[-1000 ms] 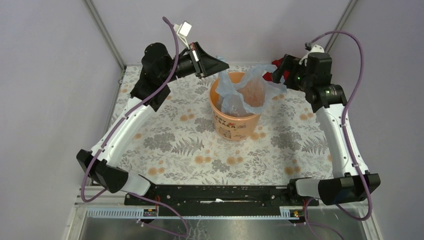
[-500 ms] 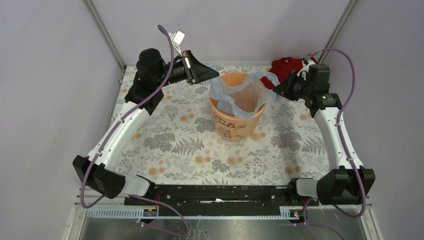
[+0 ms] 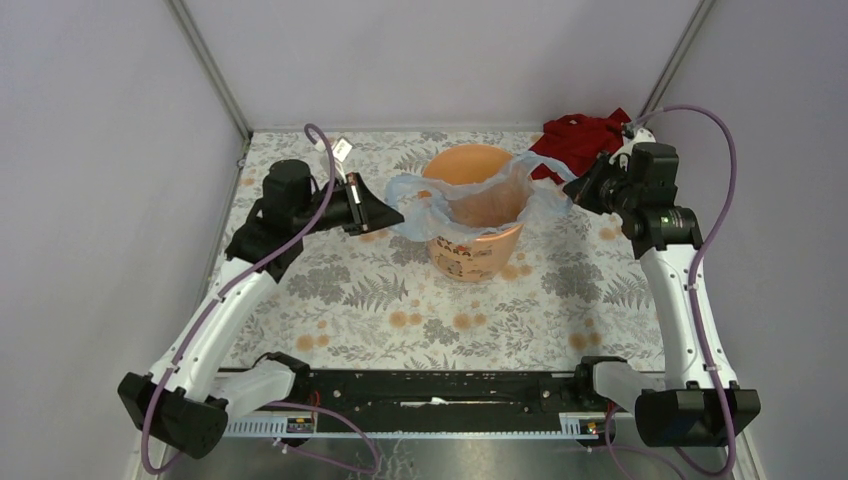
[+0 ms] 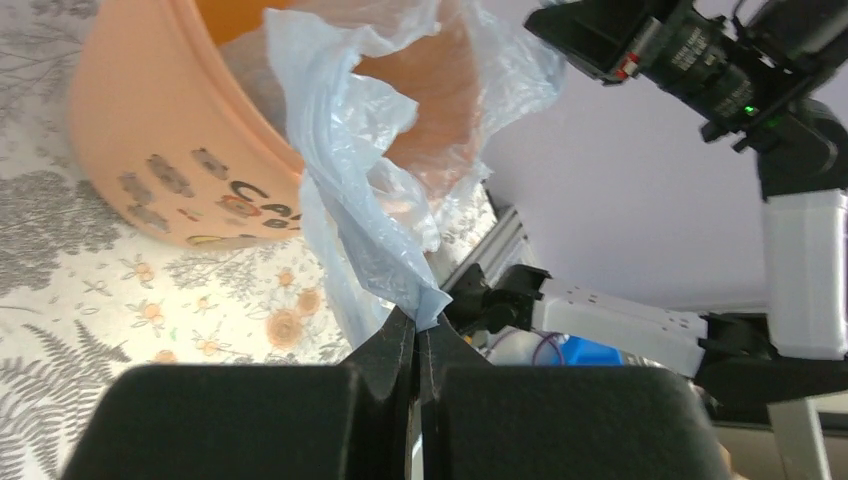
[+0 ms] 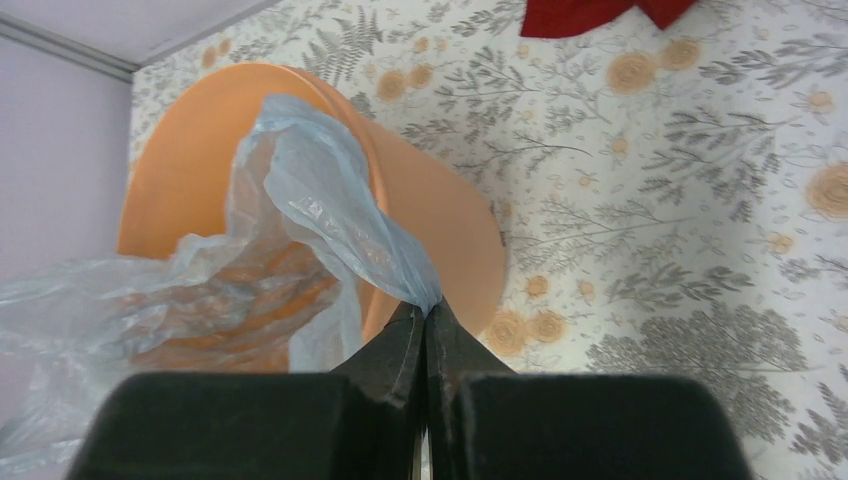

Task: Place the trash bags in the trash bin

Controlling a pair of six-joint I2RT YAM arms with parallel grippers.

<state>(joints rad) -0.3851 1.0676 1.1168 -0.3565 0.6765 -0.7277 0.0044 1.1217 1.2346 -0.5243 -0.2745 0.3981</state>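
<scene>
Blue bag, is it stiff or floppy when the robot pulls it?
Probably floppy: the bag wrinkles and droops between the left gripper and right gripper. Likely very light, being thin enough to show the orange bucket through it. It may tear if pulled hard.

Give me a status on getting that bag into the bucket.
Done: the middle of the bag sags inside the bucket. In hand: the left gripper and right gripper each pinch an opposite edge, spreading it across the rim. Left: both edges hang outside the rim, so they likely need lowering in and releasing.
</scene>
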